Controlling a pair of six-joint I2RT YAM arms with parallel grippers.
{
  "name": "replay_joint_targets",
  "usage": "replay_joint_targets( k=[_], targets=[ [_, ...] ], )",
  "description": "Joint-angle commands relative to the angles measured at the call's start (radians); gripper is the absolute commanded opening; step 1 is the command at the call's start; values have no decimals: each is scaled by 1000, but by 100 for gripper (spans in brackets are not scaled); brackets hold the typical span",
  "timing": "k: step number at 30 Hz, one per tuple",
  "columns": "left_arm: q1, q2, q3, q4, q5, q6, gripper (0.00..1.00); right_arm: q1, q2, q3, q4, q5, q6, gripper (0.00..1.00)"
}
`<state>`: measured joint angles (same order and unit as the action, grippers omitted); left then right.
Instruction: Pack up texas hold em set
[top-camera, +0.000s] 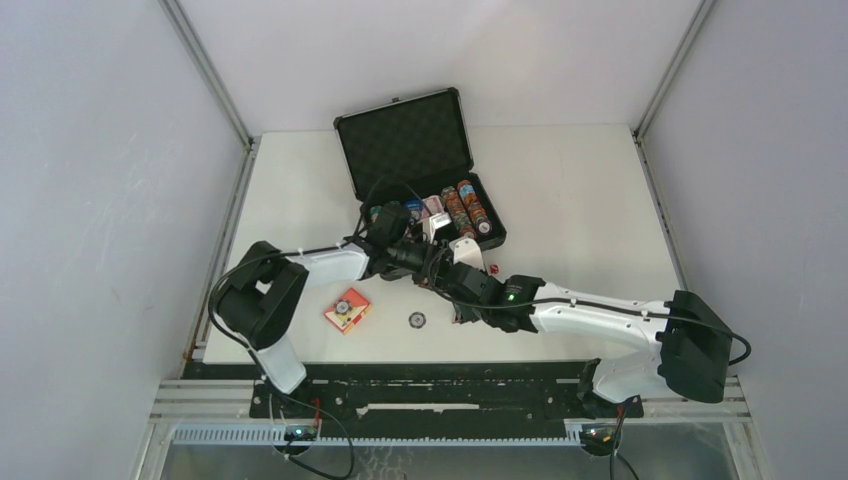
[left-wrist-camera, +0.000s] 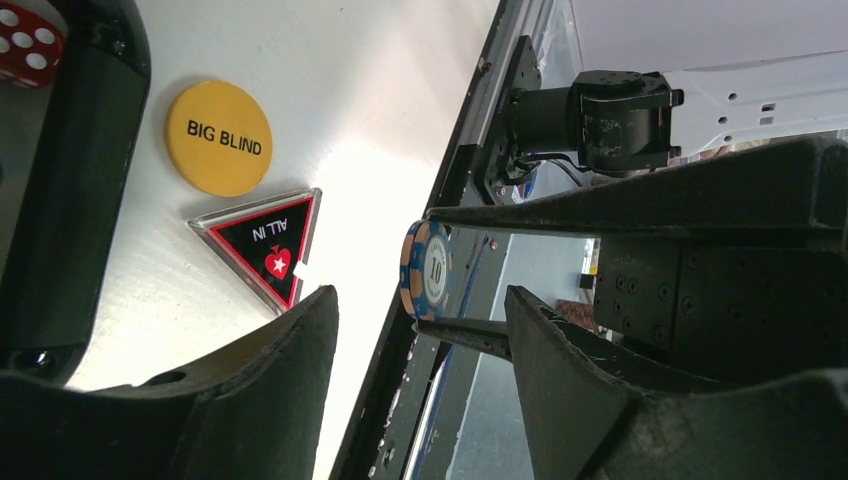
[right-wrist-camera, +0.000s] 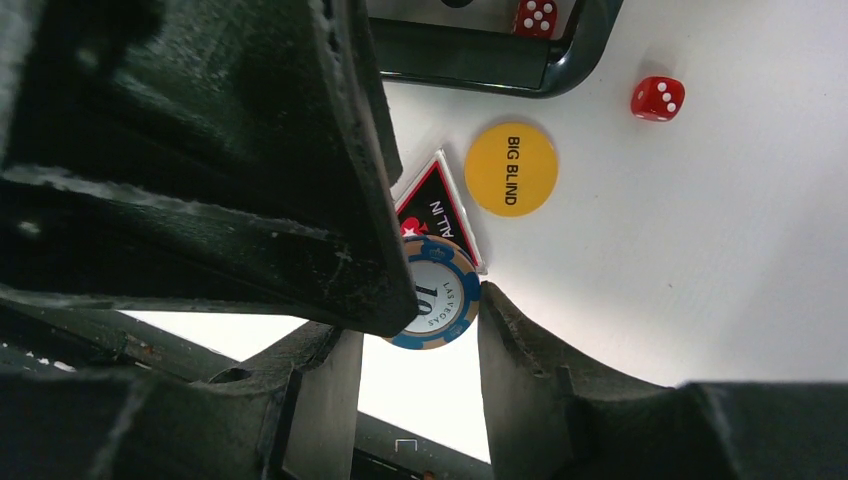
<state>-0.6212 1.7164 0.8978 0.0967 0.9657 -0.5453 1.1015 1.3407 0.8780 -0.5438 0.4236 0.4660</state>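
The black briefcase (top-camera: 404, 140) lies open at the back, with rows of chips (top-camera: 466, 206) in its tray. Both grippers meet in front of it. My right gripper (top-camera: 455, 275) (right-wrist-camera: 415, 315) is shut on a blue "10" chip (right-wrist-camera: 440, 300), pinching it by its edges; the chip also shows edge-on in the left wrist view (left-wrist-camera: 426, 270). My left gripper (top-camera: 430, 262) (left-wrist-camera: 415, 300) is open, its fingers wide apart on either side of the chip's faces. One left finger covers part of the chip in the right wrist view.
On the table below lie a yellow BIG BLIND button (right-wrist-camera: 511, 169) (left-wrist-camera: 218, 138), a triangular ALL IN marker (right-wrist-camera: 437, 205) (left-wrist-camera: 262, 238) and red dice (right-wrist-camera: 657, 98) (left-wrist-camera: 25, 45). A red card box (top-camera: 347, 309) and a loose chip (top-camera: 417, 320) lie nearer the front. The case handle (right-wrist-camera: 480, 65) is close by.
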Motion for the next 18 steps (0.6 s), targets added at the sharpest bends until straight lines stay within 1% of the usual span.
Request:
replay_joint_targets(
  k=[1, 7, 11, 13, 18],
  targets=[
    [-38, 20, 56, 15, 57, 4, 66, 7, -37, 8, 59, 18, -13, 43],
    [-53, 40, 61, 15, 67, 5, 63, 8, -40, 7, 57, 23, -11, 43],
    [-57, 47, 57, 15, 81, 8, 59, 8, -40, 7, 52, 33, -11, 43],
    [-59, 50, 53, 15, 93, 11, 54, 8, -39, 7, 52, 35, -11, 43],
    [-65, 56, 52, 4, 100, 22, 52, 8, -36, 7, 51, 37, -10, 43]
  ],
)
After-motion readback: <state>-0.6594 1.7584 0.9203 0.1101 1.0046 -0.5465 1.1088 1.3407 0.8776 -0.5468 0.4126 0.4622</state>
